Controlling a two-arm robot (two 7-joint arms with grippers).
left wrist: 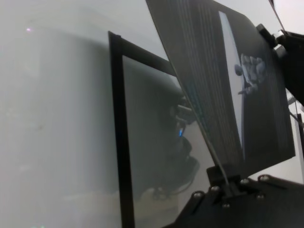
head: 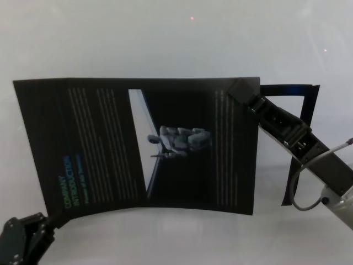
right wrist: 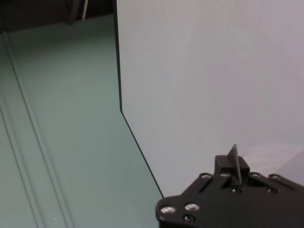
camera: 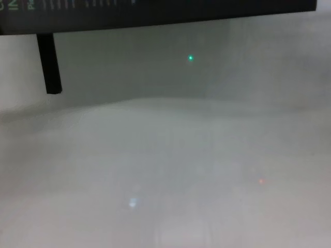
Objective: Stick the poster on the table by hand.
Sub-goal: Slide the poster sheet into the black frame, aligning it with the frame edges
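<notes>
The poster (head: pixel 138 149) is a black sheet with white text columns and a green heading, held in the air above the pale table (head: pixel 165 33), slightly bowed. My left gripper (head: pixel 51 220) is shut on its near left corner; in the left wrist view the fingers (left wrist: pixel 227 184) pinch the poster (left wrist: pixel 228 71) edge. My right gripper (head: pixel 242 91) is shut on the far right corner; the right wrist view shows the thin edge of the sheet (right wrist: pixel 233 159) clamped between the fingers (right wrist: pixel 223 164). In the chest view the poster (camera: pixel 155 13) crosses the top.
A black rectangular outline (head: pixel 306 91) lies on the table under and to the right of the sheet, also seen as the outline (left wrist: pixel 116 123) in the left wrist view. A strip of the outline shows in the chest view. The table's edge (right wrist: pixel 121 99) borders a green floor.
</notes>
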